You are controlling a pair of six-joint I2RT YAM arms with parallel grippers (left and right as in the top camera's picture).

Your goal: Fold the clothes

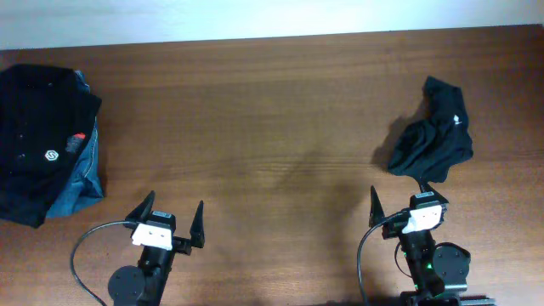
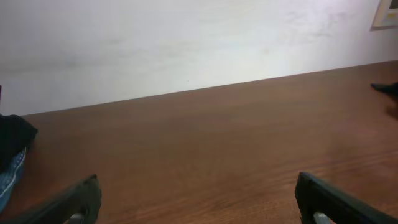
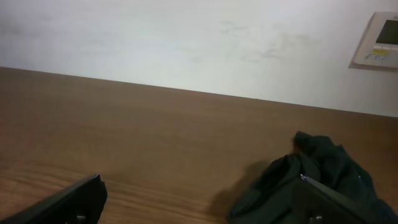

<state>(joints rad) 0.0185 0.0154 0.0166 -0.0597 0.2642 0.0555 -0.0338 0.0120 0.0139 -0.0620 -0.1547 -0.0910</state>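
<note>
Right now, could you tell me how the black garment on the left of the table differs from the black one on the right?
The left shirt is larger and lies fairly flat; the right garment is smaller and bunched up. The left shirt rests on blue denim; the right garment lies on the bare table. Both are black, and neither is held.

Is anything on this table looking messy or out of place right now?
Yes. On the right, a black garment lies crumpled in a heap just ahead of the right gripper. At the left edge, the black logo shirt sits rumpled over a blue denim garment. Nothing looks spilled or damaged.
</note>
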